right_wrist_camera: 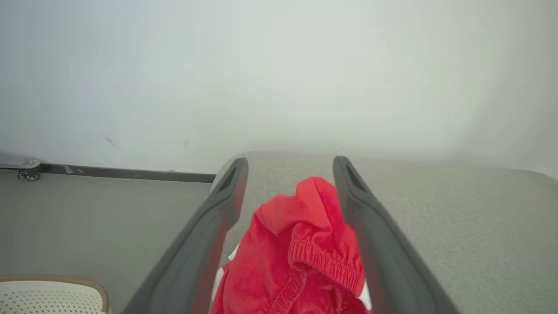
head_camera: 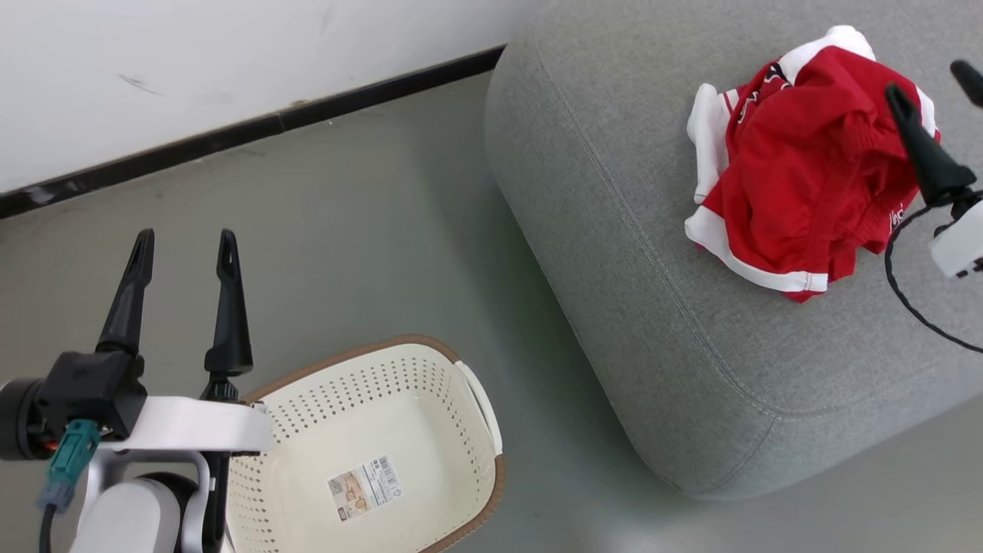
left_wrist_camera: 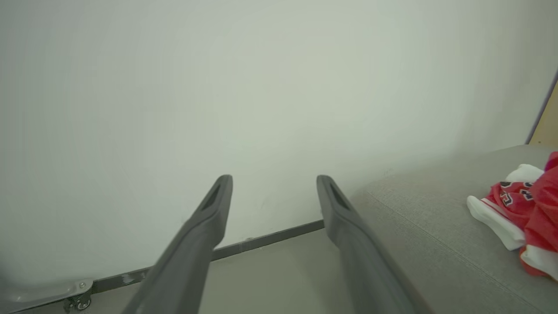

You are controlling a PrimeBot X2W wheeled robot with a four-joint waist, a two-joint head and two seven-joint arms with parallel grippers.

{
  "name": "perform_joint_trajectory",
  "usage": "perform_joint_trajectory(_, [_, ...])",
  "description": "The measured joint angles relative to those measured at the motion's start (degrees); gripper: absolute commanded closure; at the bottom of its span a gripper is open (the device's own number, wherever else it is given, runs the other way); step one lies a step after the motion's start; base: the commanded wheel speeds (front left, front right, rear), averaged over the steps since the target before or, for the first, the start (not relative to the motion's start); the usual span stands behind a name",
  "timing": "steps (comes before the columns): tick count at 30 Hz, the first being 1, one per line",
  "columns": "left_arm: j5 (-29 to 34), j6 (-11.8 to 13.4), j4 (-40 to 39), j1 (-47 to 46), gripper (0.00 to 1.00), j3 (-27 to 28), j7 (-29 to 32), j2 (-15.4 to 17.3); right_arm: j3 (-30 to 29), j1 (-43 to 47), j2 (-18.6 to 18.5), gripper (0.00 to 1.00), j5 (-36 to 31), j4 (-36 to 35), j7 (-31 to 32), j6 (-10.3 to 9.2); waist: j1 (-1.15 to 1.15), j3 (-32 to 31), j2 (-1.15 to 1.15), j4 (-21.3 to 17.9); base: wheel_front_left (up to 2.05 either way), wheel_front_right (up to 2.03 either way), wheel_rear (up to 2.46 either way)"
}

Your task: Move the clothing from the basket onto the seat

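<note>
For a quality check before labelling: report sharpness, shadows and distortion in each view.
Head view: sharp, evenly lit, the seat casting a soft shadow on the floor. Left wrist view: left gripper close and blurred, wall washed out. Right wrist view: right gripper soft-edged, clothing sharper, wall hazy.

Bright, soft, even light all round, no harsh glare. Just a faint shadow on the floor [head_camera: 369, 230] beside the seat [head_camera: 653, 307]. The head view is crisp. Both wrist views are hazier: the wall [left_wrist_camera: 218, 87] looks washed out, the corners dim, and the close-up fingers [right_wrist_camera: 192, 266] are smeared and stretched.
</note>
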Motion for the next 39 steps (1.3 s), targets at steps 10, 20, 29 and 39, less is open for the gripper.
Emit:
perform_joint_trajectory(10, [-0.9,2.1,2.6,4.4,0.0,1.1,-1.1,-1.5,-2.4,0.0,2.9,0.0,-1.7,1.5,-4.6,0.0,0.0,-3.4,0.0,3.2,0.0,0.0,0.0])
perform_joint_trajectory(20, [-2.1,2.7,5.1,8.2,0.0,1.4,-2.1,-3.2,-6.0,2.6,6.1,0.0,-5.1,2.2,-8.0,0.0,0.0,-7.2,0.0,6.7,0.0,0.0,0.0])
perform_joint_trajectory(29, [-2.6,2.7,7.2,10.6,0.0,0.5,-2.7,-4.9,-9.7,8.6,8.8,0.0,-8.6,1.8,-9.1,0.0,0.0,-10.7,0.0,9.8,0.0,0.0,0.0])
perform_joint_trajectory(39, [-2.6,2.2,9.4,12.0,0.0,-1.4,-3.1,-5.6,-13.0,17.6,14.7,0.0,-12.0,-0.5,-9.2,0.0,0.0,-14.1,0.0,12.8,0.0,0.0,0.0])
